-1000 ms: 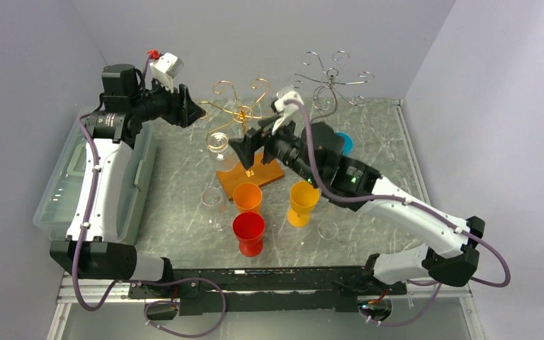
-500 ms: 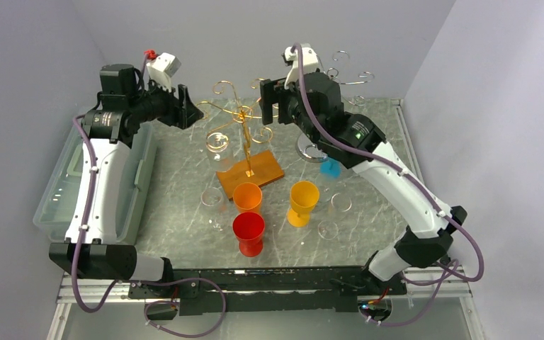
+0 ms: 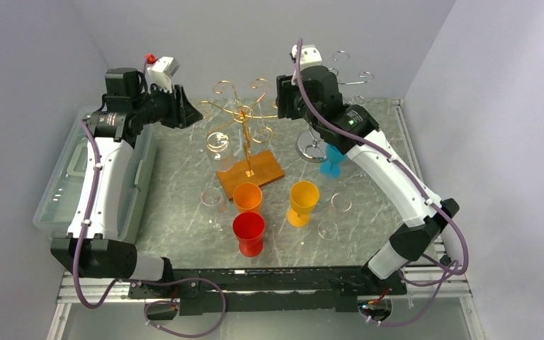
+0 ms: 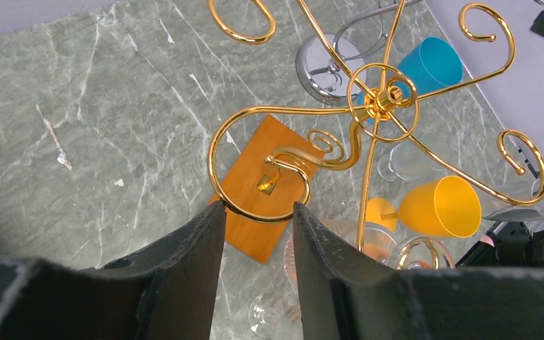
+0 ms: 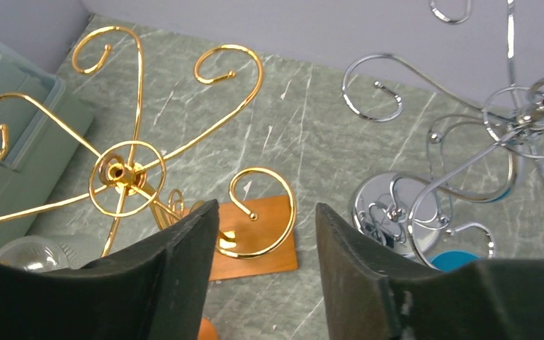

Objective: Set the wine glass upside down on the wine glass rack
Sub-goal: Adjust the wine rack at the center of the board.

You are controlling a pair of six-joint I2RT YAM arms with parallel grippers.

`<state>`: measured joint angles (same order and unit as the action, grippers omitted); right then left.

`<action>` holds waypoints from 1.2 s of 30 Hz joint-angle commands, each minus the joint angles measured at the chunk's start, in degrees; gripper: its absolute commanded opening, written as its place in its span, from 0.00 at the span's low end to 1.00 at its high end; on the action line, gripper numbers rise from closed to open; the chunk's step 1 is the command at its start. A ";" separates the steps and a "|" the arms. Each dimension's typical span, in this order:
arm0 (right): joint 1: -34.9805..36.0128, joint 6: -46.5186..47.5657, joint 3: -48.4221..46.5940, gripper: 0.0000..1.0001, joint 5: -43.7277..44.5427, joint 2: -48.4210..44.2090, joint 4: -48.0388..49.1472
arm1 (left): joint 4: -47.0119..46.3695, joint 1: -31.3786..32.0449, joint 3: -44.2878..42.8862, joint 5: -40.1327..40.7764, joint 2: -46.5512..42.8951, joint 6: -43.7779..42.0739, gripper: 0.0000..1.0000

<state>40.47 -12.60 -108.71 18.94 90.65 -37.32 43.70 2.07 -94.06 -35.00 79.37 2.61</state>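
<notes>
Glass (image 3: 217, 142) shows faintly by rack (image 3: 250, 174); left end effector (image 4: 257, 207), right end effector (image 5: 267, 207) gape empty.

2 racks (image 3: 243, 113) (image 3: 340, 79), 4 goblets (image 3: 247, 195) (image 3: 248, 230) (image 3: 303, 198) (image 3: 333, 163), maybe 4 glasses (image 3: 217, 142) (image 3: 212, 198) (image 3: 328, 229) (image 3: 340, 202).

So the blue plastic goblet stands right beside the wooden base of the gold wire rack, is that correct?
Not quite: the blue plastic goblet stands beside the round chrome base of the silver wire rack, as the top external view shows.

No legible text, labels, brands, numbers or signs anywhere in these views.
</notes>
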 commanded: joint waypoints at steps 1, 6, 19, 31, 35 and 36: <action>-0.65 -1.29 1.45 0.52 -3.05 -0.80 2.93 | -3.54 0.26 1.11 -2.47 0.33 1.30 0.42; -0.82 -1.73 2.40 0.50 -3.56 0.24 2.67 | -3.87 0.23 1.69 -2.43 0.80 1.17 0.37; -1.15 -3.63 7.42 0.40 -6.71 -0.74 5.02 | -6.94 0.22 -1.28 1.05 4.42 -0.09 0.30; -0.21 -7.26 11.37 0.33 -12.36 -0.69 7.53 | -8.38 0.25 -8.32 2.28 10.90 -0.19 0.30; 0.96 -7.50 11.36 0.32 -12.92 0.72 7.55 | -9.43 0.29 -9.47 2.62 12.13 -0.07 0.30; 1.22 -7.60 11.28 0.31 -13.22 1.09 7.53 | -9.66 0.24 -9.70 2.80 12.39 -0.11 0.30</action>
<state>39.70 -19.64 -98.45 10.20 89.82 -28.51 36.71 1.37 -101.65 -31.59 89.97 2.59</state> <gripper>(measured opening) 0.346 0.302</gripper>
